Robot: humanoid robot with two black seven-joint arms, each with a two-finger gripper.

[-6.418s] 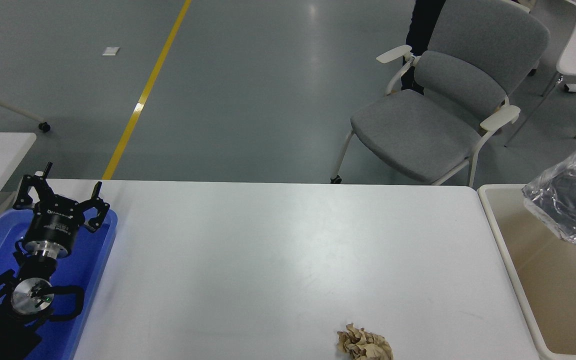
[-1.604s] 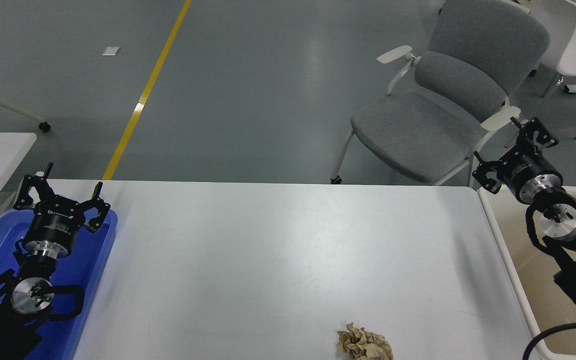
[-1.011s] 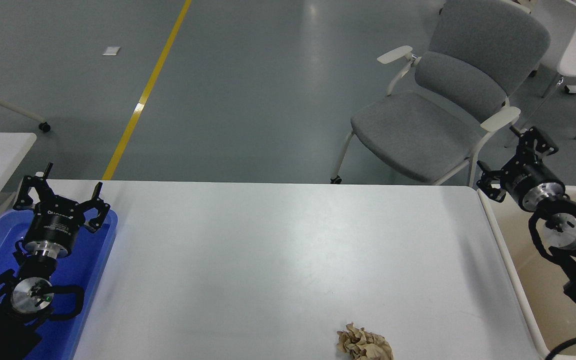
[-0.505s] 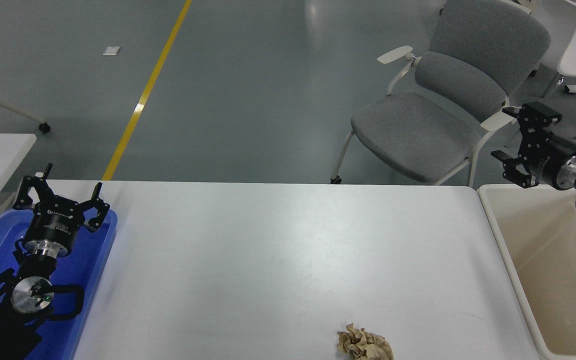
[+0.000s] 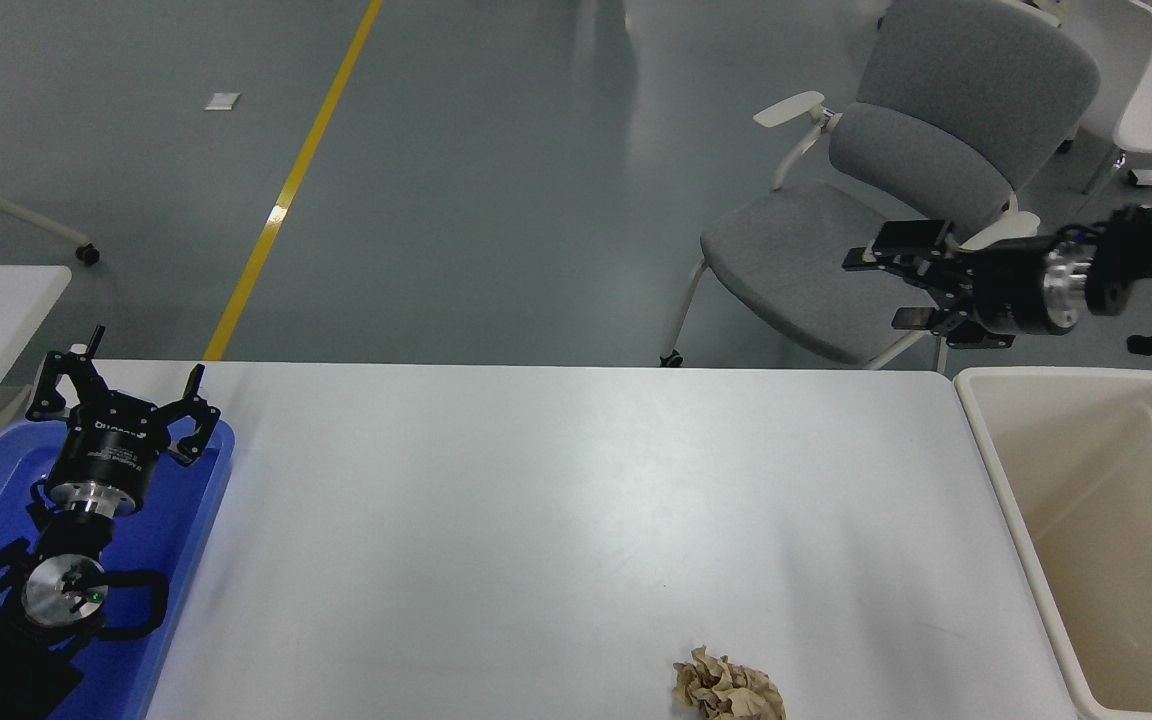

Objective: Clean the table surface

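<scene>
Lying lengthwise left to right, table surface, right pincer spread open, empty, above far right corner

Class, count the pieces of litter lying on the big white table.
1: a crumpled brown paper ball at the table surface's near edge, right of centre. The picture's lower edge may hide more.

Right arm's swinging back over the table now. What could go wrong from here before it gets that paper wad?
1. The right gripper hangs beyond the table's far edge, in front of the grey chair; a careless sweep might clip its armrest.
2. The crumpled brown paper lies at the near edge of the table surface, so a nudge could push it off.
3. Carrying it to the beige bin, a loose grip could drop it short.

The left gripper is parked over the blue tray.
</scene>
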